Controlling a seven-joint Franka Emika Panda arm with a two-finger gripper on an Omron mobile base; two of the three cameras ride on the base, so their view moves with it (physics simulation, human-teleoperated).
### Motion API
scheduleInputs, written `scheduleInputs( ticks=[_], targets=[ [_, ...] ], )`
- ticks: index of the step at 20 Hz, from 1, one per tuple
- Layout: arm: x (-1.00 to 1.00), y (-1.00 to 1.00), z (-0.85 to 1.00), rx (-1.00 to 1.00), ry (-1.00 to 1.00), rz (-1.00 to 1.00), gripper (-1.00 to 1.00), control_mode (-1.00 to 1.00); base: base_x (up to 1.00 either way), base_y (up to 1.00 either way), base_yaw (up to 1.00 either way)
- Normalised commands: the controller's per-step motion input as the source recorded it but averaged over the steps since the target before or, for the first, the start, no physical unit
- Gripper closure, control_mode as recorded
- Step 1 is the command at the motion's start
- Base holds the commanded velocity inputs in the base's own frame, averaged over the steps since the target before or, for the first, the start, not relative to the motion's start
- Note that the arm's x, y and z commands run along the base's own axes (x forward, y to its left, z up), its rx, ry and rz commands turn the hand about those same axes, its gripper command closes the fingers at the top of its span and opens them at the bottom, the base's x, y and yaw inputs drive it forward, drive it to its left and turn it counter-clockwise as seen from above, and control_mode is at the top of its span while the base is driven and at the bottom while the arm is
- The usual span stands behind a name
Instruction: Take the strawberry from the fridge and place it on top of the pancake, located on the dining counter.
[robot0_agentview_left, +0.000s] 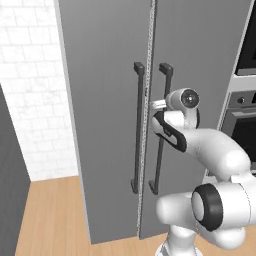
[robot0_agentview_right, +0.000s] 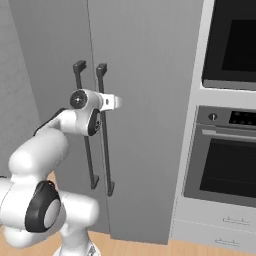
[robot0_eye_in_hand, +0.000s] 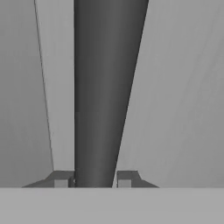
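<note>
My gripper (robot0_eye_in_hand: 92, 180) sits at the fridge (robot0_agentview_left: 105, 100), the left grey door closed and the right one slightly ajar, and my two fingertips (robot0_eye_in_hand: 61, 179) stand one on each side of the right door's dark bar handle (robot0_eye_in_hand: 105, 96), touching or nearly touching it (I cannot tell whether they are actually clamped on the bar). From the base cameras my hand (robot0_agentview_right: 107, 102) reaches that handle (robot0_agentview_right: 105, 145) at its upper part. A black-glass wall oven (robot0_agentview_right: 227, 155) stands just beside the fridge

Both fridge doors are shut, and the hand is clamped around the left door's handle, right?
Not quite: the hand is around the right door's handle, not the left one. The right base view shows this. Only the left fridge door is shut; the right one is slightly open.
</note>
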Motion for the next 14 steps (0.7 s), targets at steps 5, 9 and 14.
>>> scheduleInputs(
  ticks=[5,9,14],
  targets=[
    [-1.00,-0.46,0.05,0.00,0.00,0.00,1.00,-1.00,0.00,0.00,0.00],
    [-1.00,-0.66,0.32,0.00,0.08,-0.01,1.00,-1.00,0.00,0.00,0.00],
    [-0.89,-0.91,0.10,0.00,0.12,0.00,1.00,-1.00,0.00,0.00,0.00]
  ],
)
